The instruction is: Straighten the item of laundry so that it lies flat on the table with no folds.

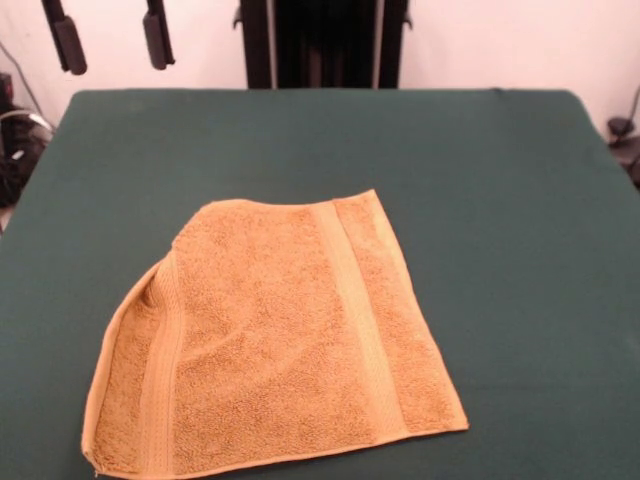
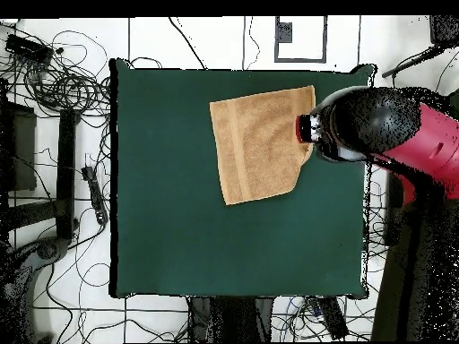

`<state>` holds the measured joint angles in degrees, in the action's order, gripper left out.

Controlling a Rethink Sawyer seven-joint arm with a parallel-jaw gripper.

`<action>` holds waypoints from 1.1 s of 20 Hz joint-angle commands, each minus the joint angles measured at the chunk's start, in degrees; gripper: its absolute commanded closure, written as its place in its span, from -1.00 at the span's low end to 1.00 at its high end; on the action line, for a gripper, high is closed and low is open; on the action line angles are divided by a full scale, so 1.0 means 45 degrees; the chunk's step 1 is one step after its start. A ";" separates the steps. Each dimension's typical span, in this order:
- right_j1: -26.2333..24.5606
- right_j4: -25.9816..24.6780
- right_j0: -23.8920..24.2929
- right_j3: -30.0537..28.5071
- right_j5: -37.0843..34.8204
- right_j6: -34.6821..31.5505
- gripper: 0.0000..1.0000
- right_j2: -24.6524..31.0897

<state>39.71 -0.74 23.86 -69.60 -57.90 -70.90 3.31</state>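
The golden-orange towel lies spread on the dark green table, towards the near left in the front view. Its far-left corner is turned in, so that side runs as a slanted, slightly raised edge; the rest lies flat with both ribbed bands showing. Only my gripper tips show at the top left, two black fingers hanging wide apart, high above the table and empty. In the overhead view the gripper hangs over the right edge of the towel, with the red and black arm behind it.
The black pedestal stands behind the table's far edge. Cables and stands lie on the floor left of the table in the overhead view, and more cables lie by its bottom edge.
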 commanded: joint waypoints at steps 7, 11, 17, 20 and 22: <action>0.0040 0.0546 -0.0705 -0.2849 0.0764 -0.2997 -1.00 0.0204; 0.0062 0.0587 -0.0748 -0.2924 0.0792 -0.3030 -1.00 0.0159; 0.0107 0.0709 -0.0765 -0.3075 0.0849 -0.3121 -1.00 0.0176; 0.0274 0.0789 -0.0819 -0.3231 0.0743 -0.3202 -1.00 0.0128; 0.0400 0.0848 -0.0837 -0.3383 0.0714 -0.3212 -1.00 0.0091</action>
<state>41.04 0.73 23.18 -73.23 -56.79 -70.90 3.16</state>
